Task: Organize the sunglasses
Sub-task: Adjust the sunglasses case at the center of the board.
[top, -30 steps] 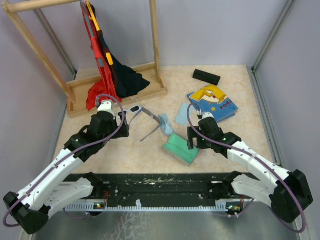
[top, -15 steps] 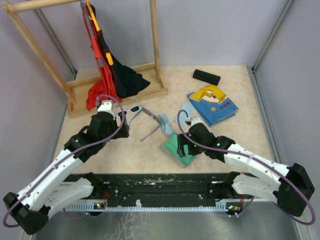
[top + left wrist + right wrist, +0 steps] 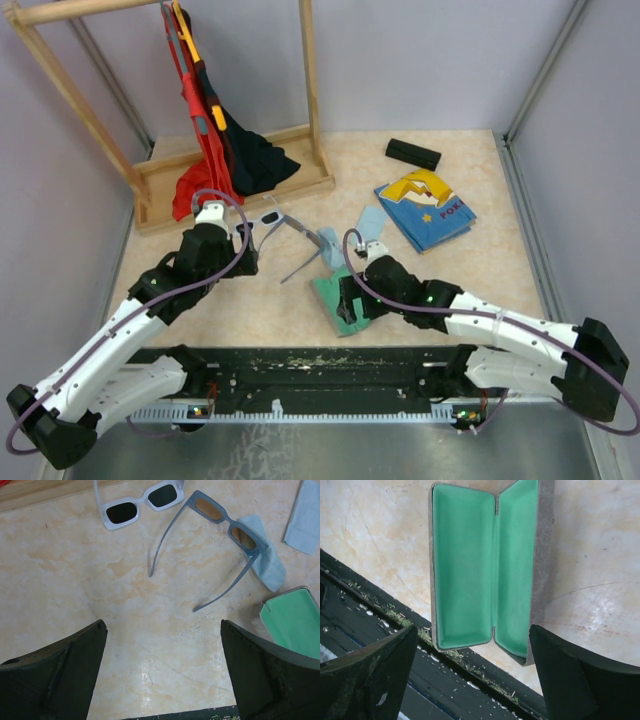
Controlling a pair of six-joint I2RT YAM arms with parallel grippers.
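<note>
The white-framed sunglasses (image 3: 270,217) lie on the table, lenses dark, near the top of the left wrist view (image 3: 140,502). The grey thin-framed sunglasses (image 3: 305,243) lie unfolded beside them with temples spread (image 3: 225,522), one end resting on a light-blue cloth (image 3: 267,565). My left gripper (image 3: 244,252) is open and empty, hovering just short of both pairs (image 3: 162,680). My right gripper (image 3: 348,298) is open and empty over an open grey case with green lining (image 3: 328,295), which fills the right wrist view (image 3: 485,565).
A wooden clothes rack (image 3: 235,185) with red and black garments stands at the back left. A black closed case (image 3: 413,153) and a blue book (image 3: 425,208) lie at the back right. A second light-blue cloth (image 3: 368,225) lies mid-table. A black rail (image 3: 445,680) borders the near edge.
My right arm has swung left, and the open green-lined case has shifted left and turned with it. My left arm and both pairs of sunglasses have not moved.
</note>
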